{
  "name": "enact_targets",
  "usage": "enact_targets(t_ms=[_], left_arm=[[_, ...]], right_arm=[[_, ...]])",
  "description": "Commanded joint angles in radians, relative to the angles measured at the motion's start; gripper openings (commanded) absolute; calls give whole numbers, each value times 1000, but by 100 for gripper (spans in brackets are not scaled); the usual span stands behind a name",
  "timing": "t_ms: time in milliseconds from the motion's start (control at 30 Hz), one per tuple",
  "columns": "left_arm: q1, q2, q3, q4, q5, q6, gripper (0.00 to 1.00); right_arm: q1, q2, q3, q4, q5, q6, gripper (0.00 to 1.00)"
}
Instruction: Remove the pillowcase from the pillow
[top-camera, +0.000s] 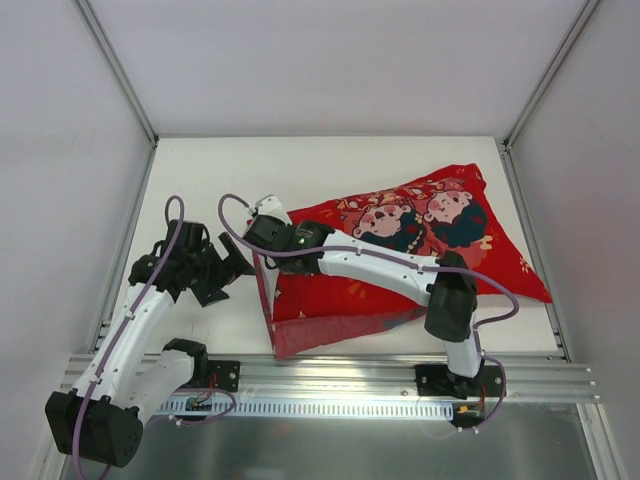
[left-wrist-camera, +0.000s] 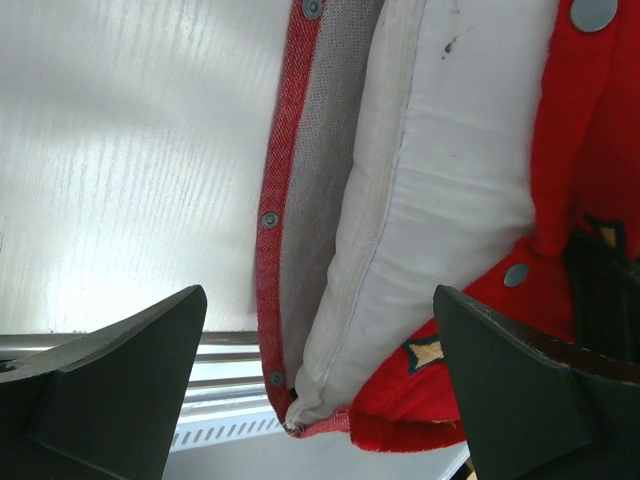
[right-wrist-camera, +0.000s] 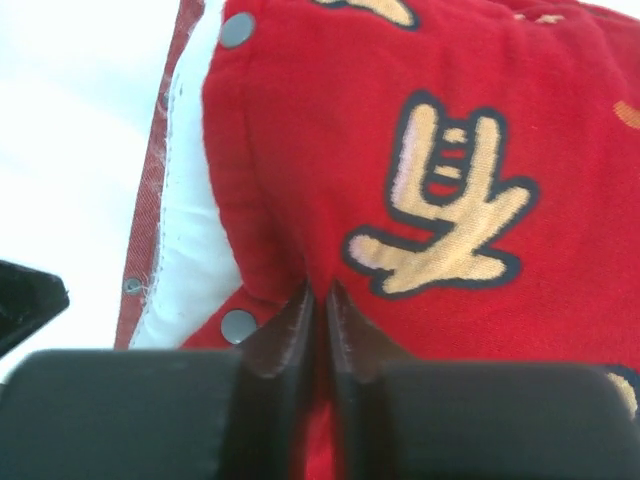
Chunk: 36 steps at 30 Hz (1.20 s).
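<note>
My right gripper pinches the red printed fabric pillowcase; left gripper gapes. I'd clamp the soft white pillow, peel slowly.

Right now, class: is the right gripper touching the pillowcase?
Touching. The right wrist view shows the right gripper closed on a fold of the red pillowcase, with the fabric pinched between its jaws.

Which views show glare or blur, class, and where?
Left wrist: glare bleaches the table; the left pincer looks dark and soft. Right wrist: upper-left corner blown out white; the right pincer blurs, the pillowcase print reads fairly sharp. Top external: even light, faint shadows.
</note>
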Motion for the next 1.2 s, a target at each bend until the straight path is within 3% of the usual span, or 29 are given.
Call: enact_targets(t_ms=[0, 100, 367, 400, 733, 900, 1067, 1100, 1133, 1167], left_arm=[[9, -25, -19, 30, 62, -14, 99], [11, -57, -54, 124, 131, -25, 99], [8, -91, -59, 238, 271, 29, 99], [8, -85, -60, 247, 287, 27, 99], [-29, 17, -143, 427, 356, -30, 99], [-138, 173, -132, 552, 305, -48, 99], [-250, 294, -125, 769, 333, -172, 98], [-252, 305, -126, 796, 351, -203, 86], [-250, 304, -126, 835, 353, -212, 43], [-249, 299, -123, 835, 345, -214, 14]], right_arm=[[-11, -97, 16, -7, -28, 30, 1], [-13, -188, -8, 17, -47, 22, 1], [-17, -488, -324, 214, -65, 68, 7], [-23, -502, -344, 230, -71, 79, 1], [-37, -556, -394, 254, -94, 117, 1], [-39, -561, -395, 257, -99, 122, 1], [-60, -581, -420, 254, -111, 139, 1], [-65, -585, -427, 252, -111, 137, 1], [-80, -597, -439, 248, -110, 137, 1], [-91, -601, -444, 228, -110, 136, 1]])
